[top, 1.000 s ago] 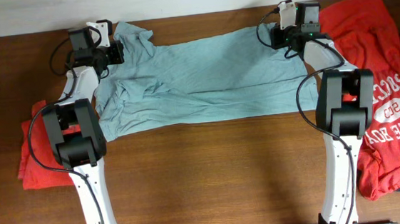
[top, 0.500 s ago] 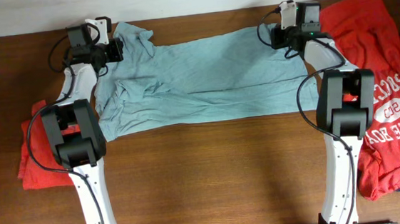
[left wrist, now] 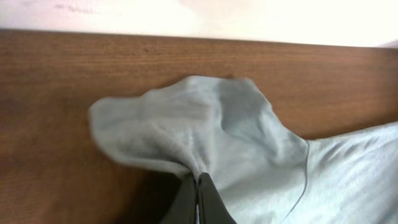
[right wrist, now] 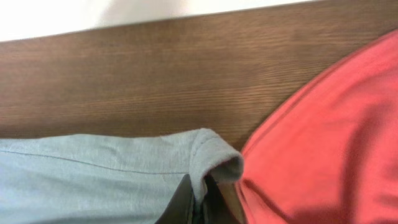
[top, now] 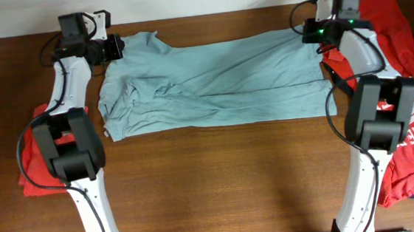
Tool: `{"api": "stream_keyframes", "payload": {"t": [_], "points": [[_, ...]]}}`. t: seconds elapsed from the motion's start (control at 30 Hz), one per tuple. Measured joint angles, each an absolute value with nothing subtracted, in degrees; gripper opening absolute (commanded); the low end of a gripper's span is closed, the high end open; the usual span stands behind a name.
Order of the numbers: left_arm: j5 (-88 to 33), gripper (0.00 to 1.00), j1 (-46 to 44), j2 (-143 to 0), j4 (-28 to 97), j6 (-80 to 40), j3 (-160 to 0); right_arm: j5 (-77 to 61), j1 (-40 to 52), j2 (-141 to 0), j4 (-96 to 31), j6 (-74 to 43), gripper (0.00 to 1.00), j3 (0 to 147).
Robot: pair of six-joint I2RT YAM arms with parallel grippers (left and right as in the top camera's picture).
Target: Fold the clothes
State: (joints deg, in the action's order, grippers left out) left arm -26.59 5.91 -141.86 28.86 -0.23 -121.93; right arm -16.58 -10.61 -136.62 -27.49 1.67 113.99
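While my left gripper (top: 118, 47) is clenched on a bunched far-left corner of the pale teal t-shirt (top: 212, 82), my right gripper (top: 307, 33) grips the far-right corner; both pairs of jaws are pressed together on fabric. The shirt lies stretched between them across the far half of the wooden table (top: 219, 182), creased towards its left side. At my left fingertips (left wrist: 199, 183) the cloth humps up off the wood; at my right (right wrist: 198, 190) the hem curls over, just beside a red t-shirt (top: 403, 63) with white lettering. A red cloth (top: 34, 170) lies under my left arm, apart from the teal shirt.
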Motion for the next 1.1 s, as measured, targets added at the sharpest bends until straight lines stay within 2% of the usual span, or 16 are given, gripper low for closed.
{"api": "stream_keyframes", "payload": {"t": [0.4, 0.7, 1.1], "points": [[-26.61, 0.0, 7.42, -137.38, 39.44, -0.23, -121.99, -16.58, -11.7, -132.9, -39.31, 1.69, 0.04, 113.99], [-28.21, 0.0, 7.42, -133.82, 53.89, -0.21, -122.26, -16.34, -12.82, -131.26, -51.09, 1.54, 0.04, 113.99], [-29.17, 0.0, 7.42, -133.71, 72.16, -0.21, -122.28, -7.05, -12.88, -129.25, -64.01, 1.54, 0.04, 114.02]]}}
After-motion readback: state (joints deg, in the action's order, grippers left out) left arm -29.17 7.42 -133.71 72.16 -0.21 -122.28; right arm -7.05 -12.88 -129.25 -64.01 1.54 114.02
